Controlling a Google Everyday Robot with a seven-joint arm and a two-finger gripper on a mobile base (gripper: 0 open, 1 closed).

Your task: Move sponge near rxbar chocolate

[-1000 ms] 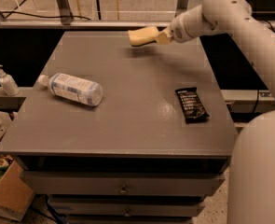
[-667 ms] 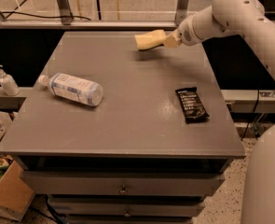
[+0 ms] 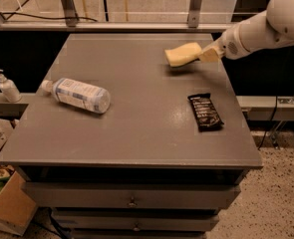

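The tool (image 3: 207, 54), at the end of a white rounded arm (image 3: 258, 30) that reaches in from the right edge, is over the far right part of the desk. Its two pale yellow fingers (image 3: 211, 54) are pinched on the right end of a pale yellow, wavy-sided foam sponge (image 3: 182, 54). The sponge sticks out to the left of the tool, lying roughly level. A dark shadow falls on the desk just under it, so it appears to be held slightly off the surface.

Nearer the camera and a little to the right lies a flat, dark brown-black rectangular snack bar wrapper (image 3: 205, 112) with small white lettering. It rests flat on the desk near the right edge, with its long side running front to back, apart from the sponge.

Well to the left, a clear plastic bottle (image 3: 78, 94) with a white label lies on its side, cap pointing toward the left edge.

The grey flat-topped desk (image 3: 136, 133) has drawers (image 3: 132, 197) with small knobs along its front. Beyond its left edge, a small white pump dispenser (image 3: 7, 86) stands upright on a ledge, and a brown cardboard box (image 3: 6, 203) sits on the floor at the lower left. A metal railing (image 3: 111, 26) runs behind the far edge of the desk.
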